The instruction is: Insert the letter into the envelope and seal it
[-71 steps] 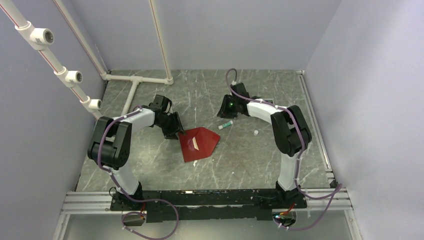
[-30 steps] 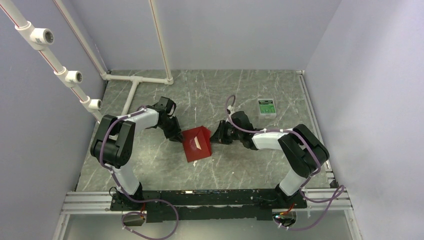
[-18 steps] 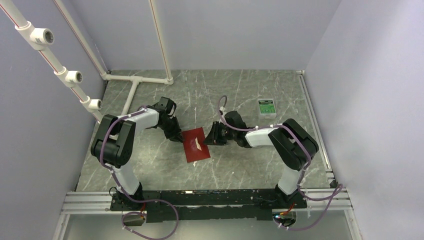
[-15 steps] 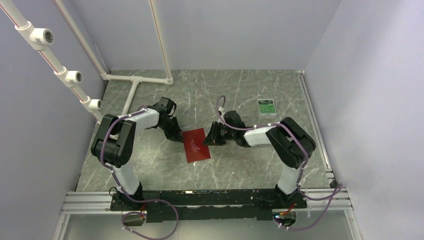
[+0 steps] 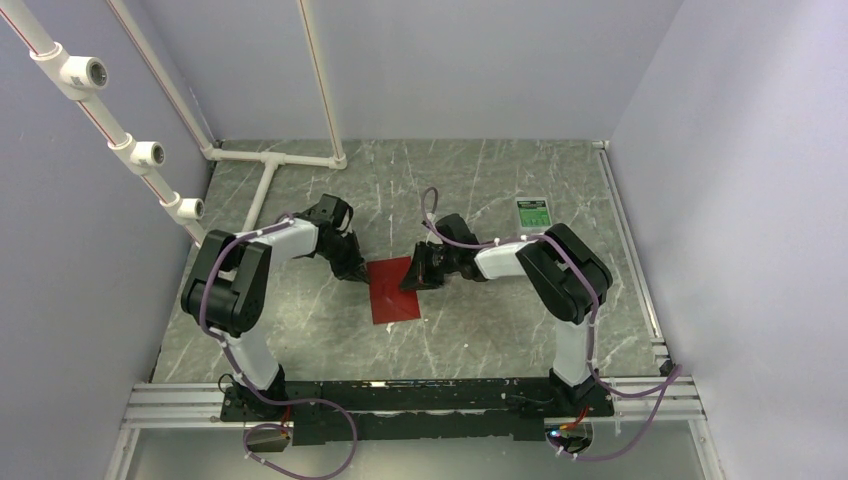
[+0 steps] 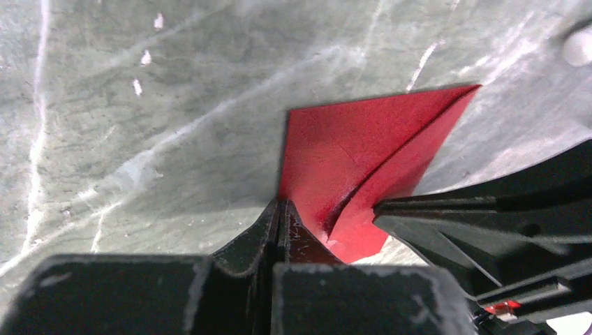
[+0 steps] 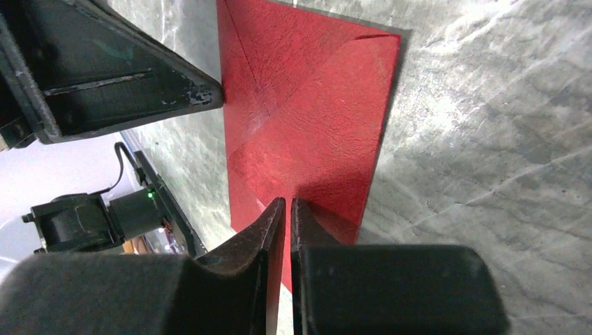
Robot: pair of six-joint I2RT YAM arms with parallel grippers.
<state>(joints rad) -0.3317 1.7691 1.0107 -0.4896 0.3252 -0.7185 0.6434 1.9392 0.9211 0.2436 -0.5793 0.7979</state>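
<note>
The dark red envelope (image 5: 393, 291) lies flat on the marbled surface (image 5: 300, 320) at the middle of the overhead frame, its flap (image 7: 321, 132) folded down. Your left fingers (image 6: 260, 230) are pressed together, tips at its upper left edge. Your right fingers (image 7: 269, 227) are all but closed, just a sliver between them, tips over the flap. Whether either pair pinches paper, I can't tell. A white-and-green box (image 5: 533, 213) sits well apart, right of centre.
</note>
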